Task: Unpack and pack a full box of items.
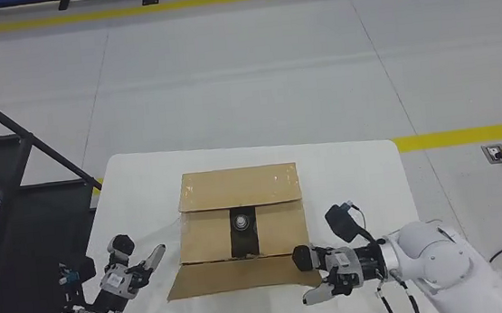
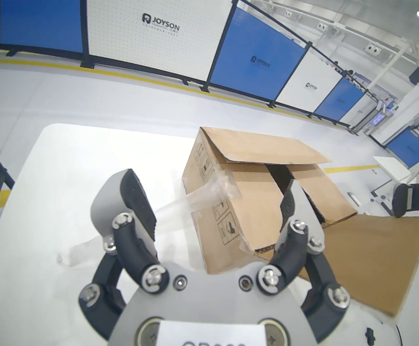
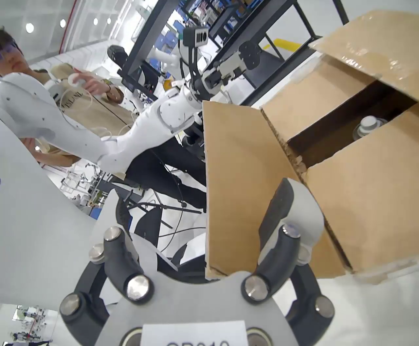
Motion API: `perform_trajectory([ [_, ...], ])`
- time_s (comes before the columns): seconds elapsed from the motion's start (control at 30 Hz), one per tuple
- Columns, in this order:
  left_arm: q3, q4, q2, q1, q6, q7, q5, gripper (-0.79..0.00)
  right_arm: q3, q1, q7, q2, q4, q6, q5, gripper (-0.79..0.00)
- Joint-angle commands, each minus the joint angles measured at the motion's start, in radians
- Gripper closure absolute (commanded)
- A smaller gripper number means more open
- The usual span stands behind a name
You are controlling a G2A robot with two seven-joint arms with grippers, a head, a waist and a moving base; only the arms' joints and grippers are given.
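- The box [image 1: 242, 225] sits at the middle of the table [image 1: 362, 173]. Its near flap [image 1: 240, 274] is folded out towards the robot, and its far flap is folded in over the box.
- Two inner flaps nearly meet over the box, and a white-capped item [image 1: 241, 220] shows in the gap between them.
- The right gripper [image 1: 306, 278] is spread wide at the box's near right corner, with the near flap's end between its fingers. It grips nothing.
- The left gripper [image 1: 140, 252] is off the box's near left corner, also spread and empty. A loose strip of clear tape [image 2: 196, 200] trails from the box's left side, towards its far end.
- The step in hand is probably folding up the near flap. It is best taken by its ends and swung upward.
- The tape could snag the left fingers.
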Motion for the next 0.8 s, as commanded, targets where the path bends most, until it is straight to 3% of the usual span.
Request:
perform_trajectory([
  [0.0, -0.001, -0.008, 0.003, 0.013, -0.035, -0.011, 0.042, -0.785, -0.026, -0.015, -0.015, 0.028, -0.021, -0.015, -0.050, -0.785],
  [0.3, -0.002, 0.021, 0.021, 0.037, -0.156, -0.096, 0.267, -0.785, -0.159, 0.027, -0.074, 0.107, 0.004, -0.073, -0.096, -0.785],
  [0.47, 0.016, 0.044, 0.024, 0.029, -0.172, -0.096, 0.300, -0.785, -0.209, 0.102, -0.098, 0.108, 0.051, -0.097, 0.046, -0.785],
  [0.57, 0.021, 0.050, 0.026, 0.026, -0.178, -0.100, 0.320, -0.785, -0.199, 0.133, -0.170, 0.099, 0.082, -0.112, 0.190, -0.785],
  [0.67, 0.027, 0.056, 0.027, 0.022, -0.169, -0.097, 0.328, -0.785, -0.177, 0.158, -0.276, 0.090, 0.118, -0.012, 0.317, -0.785],
  [0.77, 0.028, 0.056, 0.027, 0.022, -0.168, -0.097, 0.329, -0.785, -0.177, 0.158, -0.276, 0.090, 0.118, -0.012, 0.317, -0.785],
])
